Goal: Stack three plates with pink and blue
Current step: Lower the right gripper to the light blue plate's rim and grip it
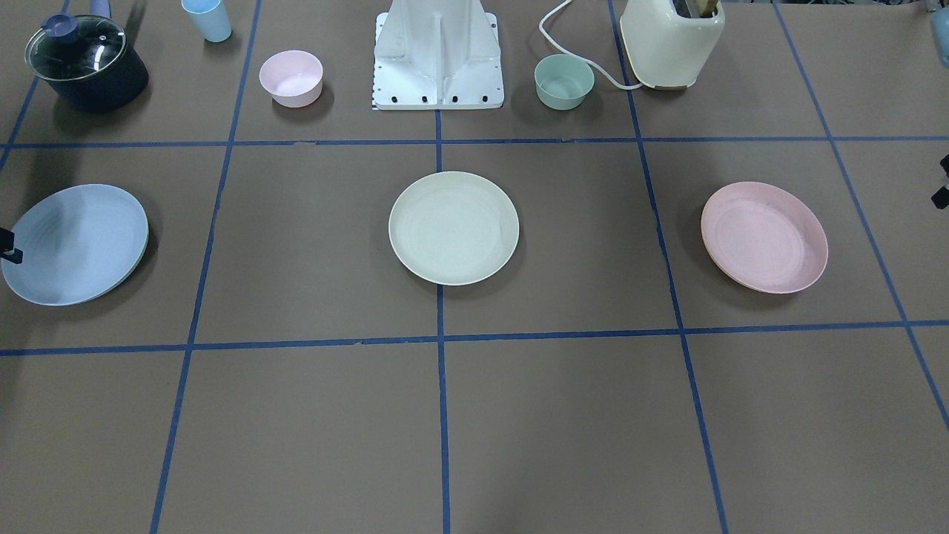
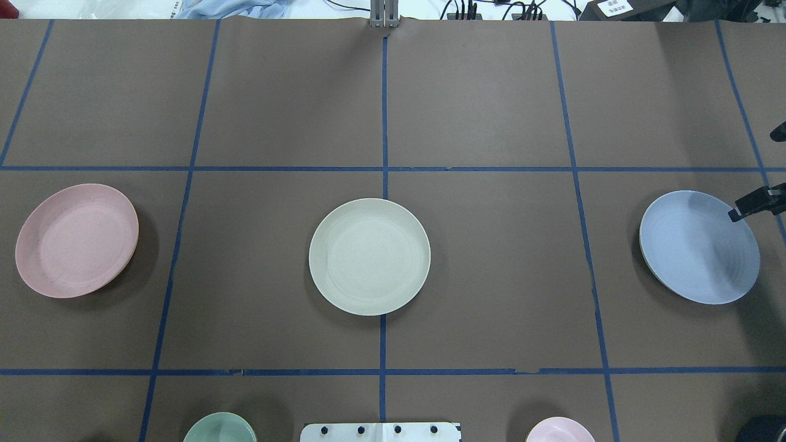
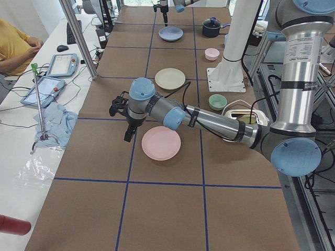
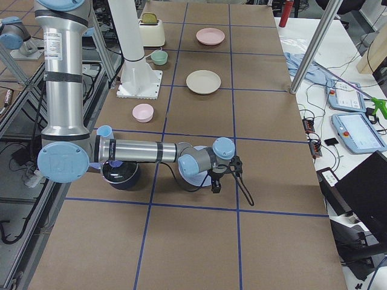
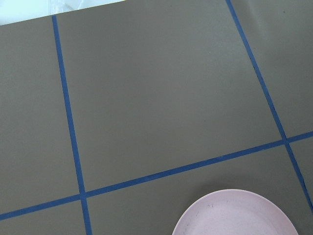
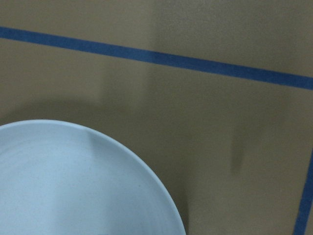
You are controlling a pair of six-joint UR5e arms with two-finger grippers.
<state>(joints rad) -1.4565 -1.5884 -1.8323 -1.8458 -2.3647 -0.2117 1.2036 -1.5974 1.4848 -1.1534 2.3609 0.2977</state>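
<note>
Three plates lie apart in a row on the brown table. The cream plate (image 1: 454, 228) is in the middle. The light blue plate (image 1: 74, 245) is on my right side and the pale pink plate (image 1: 764, 237) on my left. My right gripper (image 2: 754, 175) hovers over the blue plate's (image 2: 700, 247) far outer rim, its two fingers apart, open and empty. My left gripper (image 3: 119, 124) hangs above the table just beyond the pink plate (image 3: 161, 143), fingers spread, open and empty. The wrist views show only plate rims (image 5: 234, 213) (image 6: 73, 181) and no fingers.
Along my base (image 1: 437, 59) stand a lidded dark pot (image 1: 85, 63), a blue cup (image 1: 207, 18), a small pink bowl (image 1: 291, 78), a small green bowl (image 1: 563, 81) and a cream toaster (image 1: 671, 41). An operator (image 3: 15, 44) sits beside the table.
</note>
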